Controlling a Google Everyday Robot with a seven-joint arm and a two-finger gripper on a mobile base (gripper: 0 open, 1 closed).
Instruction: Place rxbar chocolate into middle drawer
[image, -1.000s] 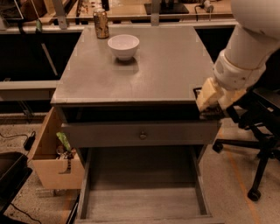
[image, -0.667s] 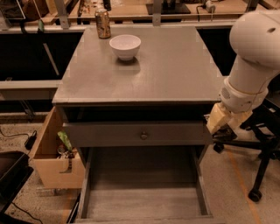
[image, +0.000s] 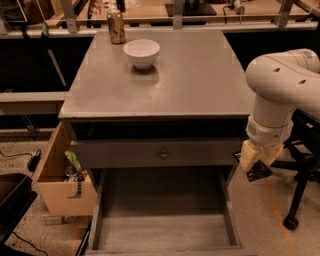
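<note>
My gripper (image: 255, 162) hangs at the right side of the cabinet, below the level of the tabletop and beside the drawer front. It is shut on the rxbar chocolate (image: 258, 171), a small flat black wrapper that sticks out under the tan fingers (image: 248, 156). The middle drawer (image: 165, 230) is pulled open at the bottom centre, a wide shallow grey tray with a bare floor. The bar is to the right of the drawer's right wall and above it.
A white bowl (image: 142, 52) and a gold drink can (image: 116, 26) stand at the back left of the grey tabletop (image: 190, 80). A closed drawer front with a round knob (image: 163, 155) sits above the open tray. A tan wooden box (image: 57, 175) stands left. A chair base (image: 295, 210) is at right.
My arm has swung right and downward, off the tabletop's right edge. The gripper with the bar is now lower, beside the drawer front.
</note>
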